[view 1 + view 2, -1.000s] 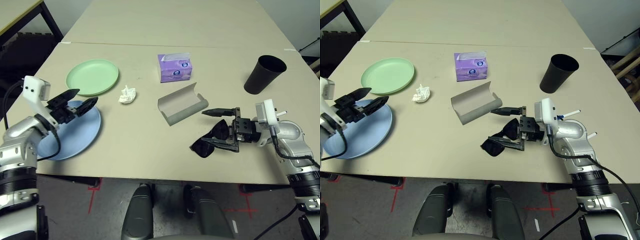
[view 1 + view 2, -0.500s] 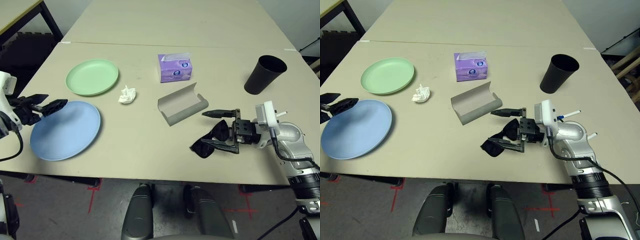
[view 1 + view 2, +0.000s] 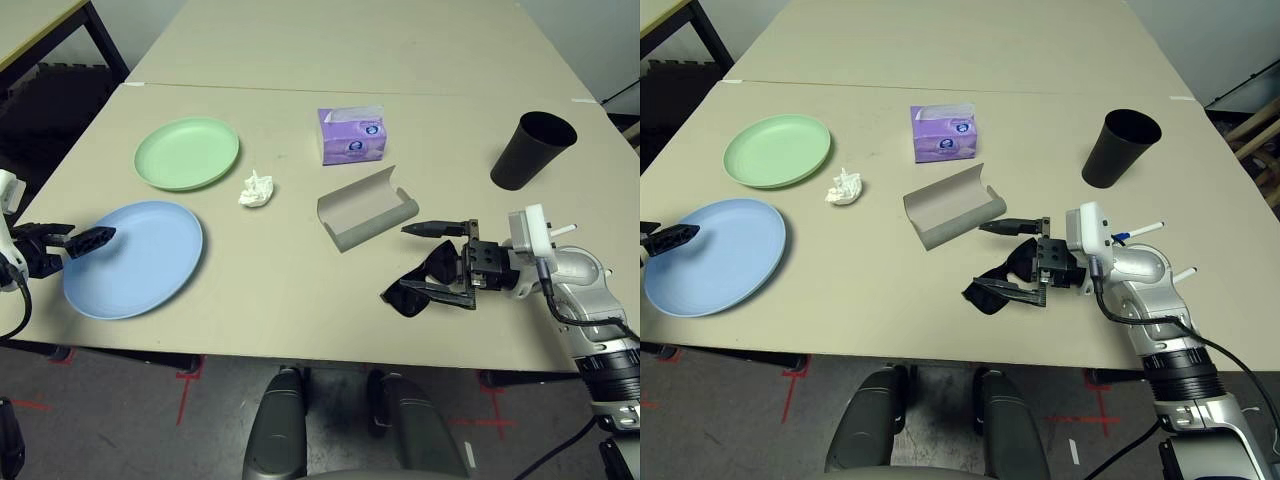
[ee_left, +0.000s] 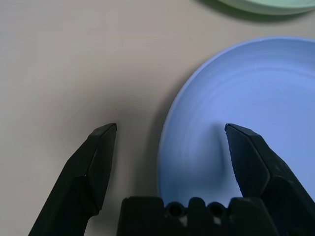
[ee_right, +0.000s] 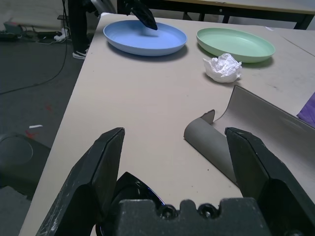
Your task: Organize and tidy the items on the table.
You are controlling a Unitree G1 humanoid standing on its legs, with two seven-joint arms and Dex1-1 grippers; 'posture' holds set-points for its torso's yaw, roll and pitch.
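On the beige table, both grippers gape empty

Left eye view: the smooth table [image 3: 270, 300] stands on a grey floor [image 3: 240, 420] with red tape marks. The left gripper [image 3: 85, 242], spread wide, is at the blue plate [image 3: 133, 260]; the green plate [image 3: 186, 154] and tissue [image 3: 257, 189] lie near.

Right eye view: the right gripper [image 3: 1012, 256], spread, is at the sunglasses [image 3: 990, 290], beside the case [image 3: 952, 208]. The tissue box [image 3: 944, 134] and black cup [image 3: 1120, 148] stand beyond.

Right wrist view: a cable [image 5: 63, 64] trails over the floor.
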